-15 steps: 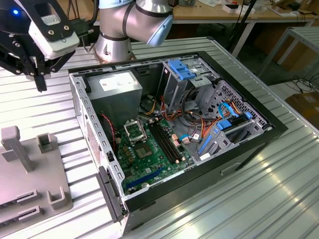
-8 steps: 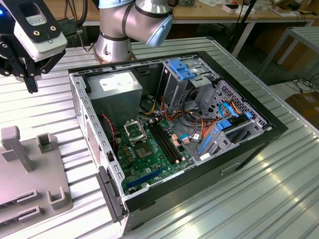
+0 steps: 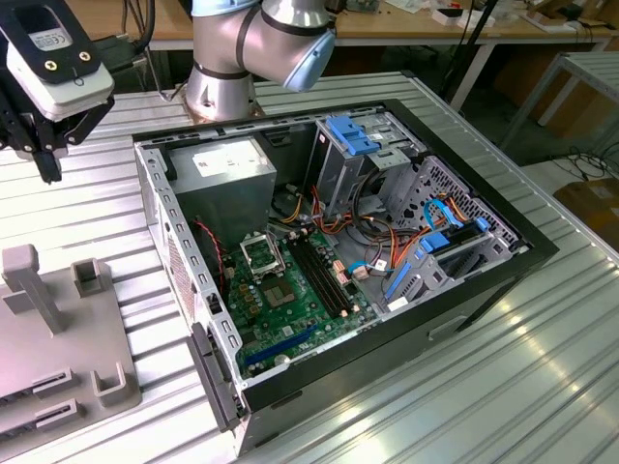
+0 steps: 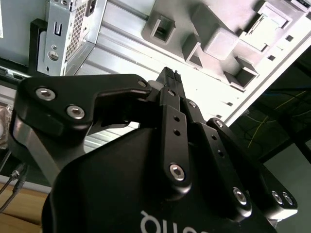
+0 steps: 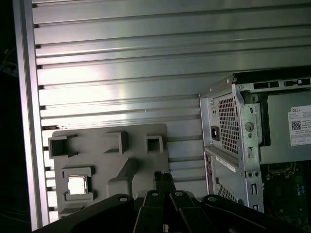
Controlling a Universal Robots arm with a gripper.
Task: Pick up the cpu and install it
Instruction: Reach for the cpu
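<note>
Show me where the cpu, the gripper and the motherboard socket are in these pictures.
cpu [image 5: 77, 185]: first wrist view, middle of its silvery face.
gripper [image 5: 163, 174]: first wrist view, where its fingertips meet.
motherboard socket [image 3: 261, 254]: exterior view, centre of the black square.

Ribbed metal table [image 3: 503, 387], wooden workbench [image 3: 387, 27] behind

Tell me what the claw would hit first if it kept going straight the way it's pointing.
Probably the grey holder tray that the claw points at, and not the cpu, which sits in a tray pocket off to one side of that line. Depth is hard to judge.
</note>
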